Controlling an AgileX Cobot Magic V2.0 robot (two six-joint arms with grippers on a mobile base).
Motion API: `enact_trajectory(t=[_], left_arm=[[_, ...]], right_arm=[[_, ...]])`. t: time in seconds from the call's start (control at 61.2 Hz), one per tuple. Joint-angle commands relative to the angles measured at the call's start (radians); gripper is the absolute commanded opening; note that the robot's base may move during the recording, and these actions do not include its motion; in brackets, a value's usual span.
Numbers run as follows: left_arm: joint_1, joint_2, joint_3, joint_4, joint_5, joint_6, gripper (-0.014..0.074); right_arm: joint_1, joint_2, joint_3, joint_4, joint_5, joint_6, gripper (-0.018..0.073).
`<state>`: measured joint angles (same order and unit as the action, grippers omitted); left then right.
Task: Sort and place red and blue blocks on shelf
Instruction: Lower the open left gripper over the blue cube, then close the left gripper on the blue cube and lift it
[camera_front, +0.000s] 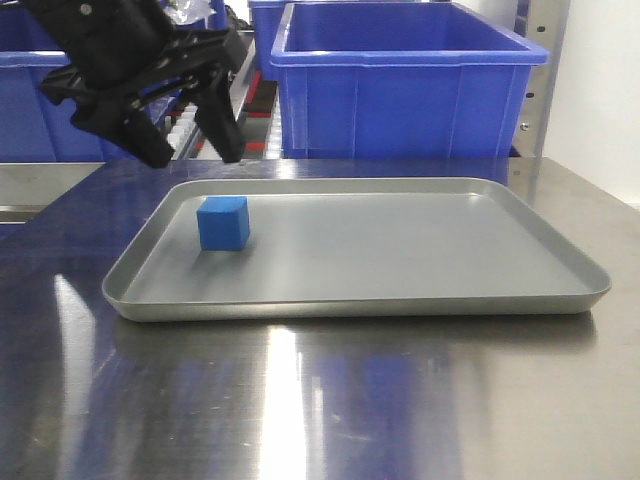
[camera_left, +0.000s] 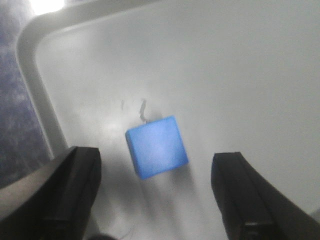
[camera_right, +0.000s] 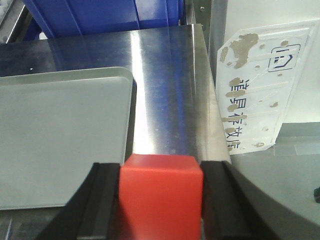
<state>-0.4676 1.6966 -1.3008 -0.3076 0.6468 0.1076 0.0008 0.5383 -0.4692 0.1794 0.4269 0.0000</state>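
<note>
The blue block (camera_front: 222, 223) rests on the left part of the grey tray (camera_front: 350, 306). My left gripper (camera_front: 190, 143) hangs open above and just behind it. In the left wrist view the blue block (camera_left: 156, 146) lies on the tray (camera_left: 35, 75) a little ahead of the gap between the two spread fingers (camera_left: 65, 192) of the left gripper (camera_left: 157, 200), touching neither. My right gripper (camera_right: 160, 202) is shut on the red block (camera_right: 160, 192), held nearer to me than the tray's right end. White roller tracks of the shelf (camera_front: 257, 105) show between the bins.
Big blue bins (camera_front: 400, 85) stand on the rack behind the tray, another at the far left (camera_front: 25, 105). A steel upright (camera_front: 545, 60) rises at the back right. A white spotted label plate (camera_right: 260, 85) sits beyond the table's right edge.
</note>
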Motion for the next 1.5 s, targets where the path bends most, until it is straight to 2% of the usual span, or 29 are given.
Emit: enact_trajectory(t=[0.0,0.212,0.376,0.507,0.605,0.687,0.785,1.112,1.487], left_arm=[[-0.005,-0.028,-0.049,-0.013,-0.055,-0.016,0.0528],[-0.024,-0.017,-0.06,0.01,-0.056,-0.017,0.0531],[-0.041,-0.001,-0.062,0.03,-0.06,-0.017,0.0578],[-0.052,0.013,-0.062,0.038,-0.067,-0.023,0.0582],[-0.052,0.016,-0.062,0.066,-0.082,-0.065,0.0582],[-0.052,0.016,-0.062,0.137,-0.091,-0.154,0.0582],[-0.052,0.016,-0.062,0.188,-0.094,-0.185,0.0581],[-0.056,0.049,-0.062,0.186,-0.09,-0.232,0.058],[-0.074,0.101,-0.064,0.16,-0.115,-0.237,0.058]], right_arm=[[-0.004,0.0,-0.03,0.006,-0.078,-0.008,0.0058],[-0.004,0.0,-0.03,0.006,-0.078,-0.008,0.0058],[-0.004,0.0,-0.03,0.006,-0.078,-0.008,0.0058],[-0.004,0.0,-0.03,0.006,-0.078,-0.008,0.0058],[-0.004,0.0,-0.03,0.006,-0.078,-0.008,0.0058],[-0.004,0.0,-0.03,0.006,-0.078,-0.008,0.0058],[-0.004,0.0,-0.03,0.006,-0.078,-0.008,0.0058],[-0.004,0.0,-0.03,0.006,-0.078,-0.008,0.0058],[-0.004,0.0,-0.03,0.006,-0.078,-0.008,0.0058]])
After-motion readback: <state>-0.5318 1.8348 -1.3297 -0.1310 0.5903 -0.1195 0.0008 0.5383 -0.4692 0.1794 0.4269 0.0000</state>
